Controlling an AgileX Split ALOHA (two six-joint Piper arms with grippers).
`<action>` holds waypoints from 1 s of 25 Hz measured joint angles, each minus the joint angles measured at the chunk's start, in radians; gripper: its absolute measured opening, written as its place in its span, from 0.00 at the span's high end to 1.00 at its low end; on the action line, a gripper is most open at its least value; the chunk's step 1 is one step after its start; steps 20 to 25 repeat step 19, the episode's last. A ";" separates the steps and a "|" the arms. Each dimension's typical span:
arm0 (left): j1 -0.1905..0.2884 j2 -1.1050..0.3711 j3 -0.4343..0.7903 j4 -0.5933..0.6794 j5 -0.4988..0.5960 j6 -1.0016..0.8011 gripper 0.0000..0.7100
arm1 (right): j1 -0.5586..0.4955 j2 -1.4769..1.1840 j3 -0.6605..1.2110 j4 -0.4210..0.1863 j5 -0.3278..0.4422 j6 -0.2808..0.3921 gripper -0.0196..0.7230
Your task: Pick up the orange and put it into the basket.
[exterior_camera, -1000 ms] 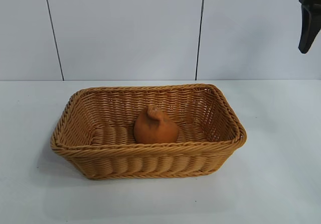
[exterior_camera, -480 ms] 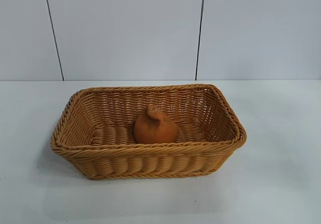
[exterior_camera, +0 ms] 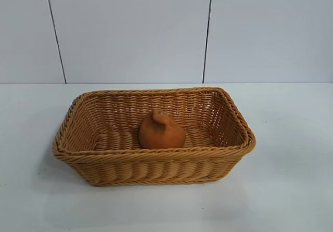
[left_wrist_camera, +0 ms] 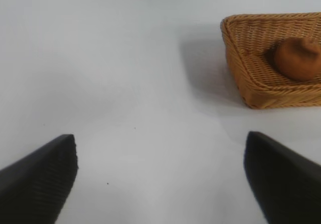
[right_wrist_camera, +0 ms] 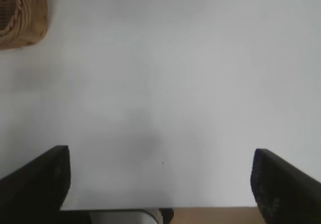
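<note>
- One left hand point(left_wrist_camera: 160, 179): seen only in its own wrist view, released, its two dark fingers point(left_wrist_camera: 40, 176) spread wide apart above bare white surface point(left_wrist_camera: 130, 83). It grasps nothing. From that camera the basket lies well apart, toward 1 o'clock of the hand.
- One basket point(exterior_camera: 156, 164): honey-tan wicker, rectangular, with sloping sides and a braided rim, standing on the white surface at the middle of the exterior view. A single corner of it also shows in the right wrist view, toward 10 o'clock of that hand.
- One orange point(exterior_camera: 161, 130): a brownish-orange, rough lump with a small knobby tip pointing toward 12 o'clock. It sits inside the basket on the woven floor, near the middle and close to the front wall. No hand touches it.
- One right hand point(right_wrist_camera: 160, 184): seen only in its own wrist view, released, two dark fingers point(right_wrist_camera: 281, 184) spread wide over bare surface, holding nothing, well apart from the basket.
- Neither hand appears in the exterior view.
</note>
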 joint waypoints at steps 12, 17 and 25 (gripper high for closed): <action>0.000 0.000 0.000 0.000 0.000 0.000 0.09 | 0.000 -0.409 0.013 -0.002 -0.019 0.000 0.07; 0.000 0.000 0.000 0.000 0.000 0.000 0.09 | 0.001 -0.483 0.013 -0.002 -0.019 0.000 0.07; 0.000 0.000 0.000 0.000 0.000 0.000 0.09 | 0.001 -0.486 0.013 -0.002 -0.019 0.000 0.07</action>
